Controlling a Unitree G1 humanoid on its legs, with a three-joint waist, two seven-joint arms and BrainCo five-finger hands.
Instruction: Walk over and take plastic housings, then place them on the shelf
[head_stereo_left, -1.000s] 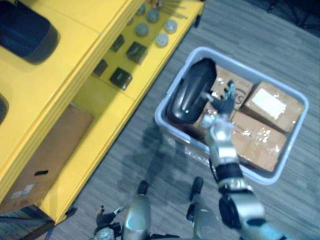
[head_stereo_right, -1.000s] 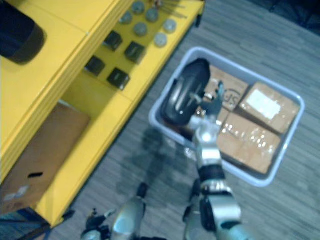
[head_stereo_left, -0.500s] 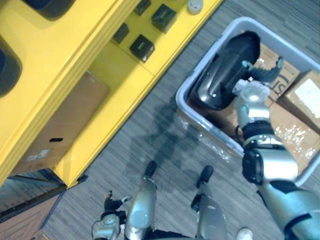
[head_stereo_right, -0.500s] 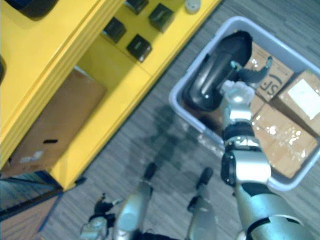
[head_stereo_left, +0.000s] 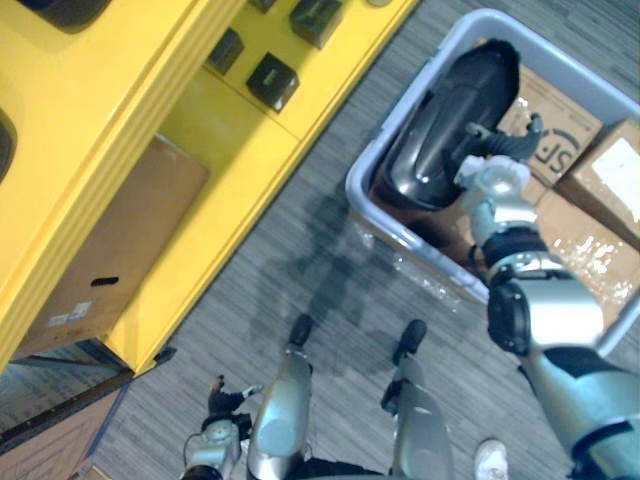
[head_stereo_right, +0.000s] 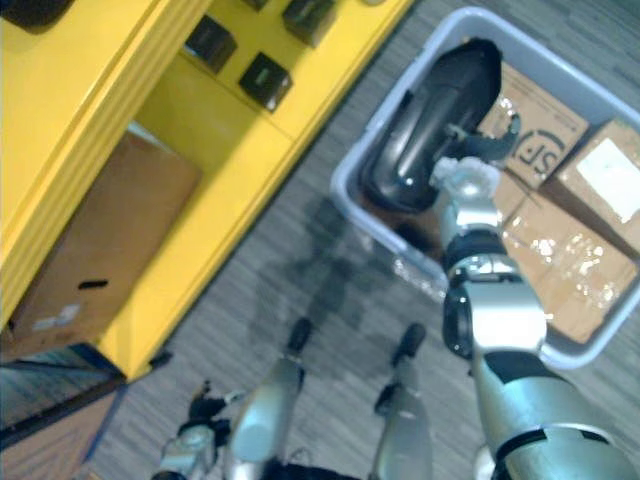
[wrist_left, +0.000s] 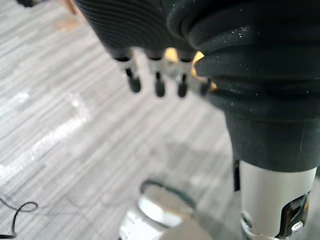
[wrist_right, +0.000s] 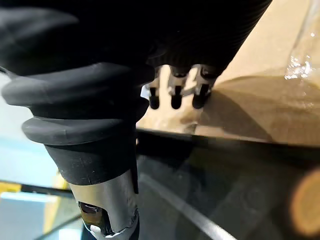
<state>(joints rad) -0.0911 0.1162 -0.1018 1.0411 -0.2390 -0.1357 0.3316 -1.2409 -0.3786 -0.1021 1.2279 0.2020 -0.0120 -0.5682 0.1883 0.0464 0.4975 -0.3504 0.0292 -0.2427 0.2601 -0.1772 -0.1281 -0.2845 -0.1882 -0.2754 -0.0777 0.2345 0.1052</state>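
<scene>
Right hand splayed loose just beside black plastic housing in grey bin, left hand relaxed.

A storeroom or factory stock area, judging by the yellow shelf unit; small dark square parts sit in rows on one of its levels; a plain cardboard box is stowed on the same level; beside it on the grey striped floor stands a grey bin with taped cartons and a black plastic housing.
</scene>
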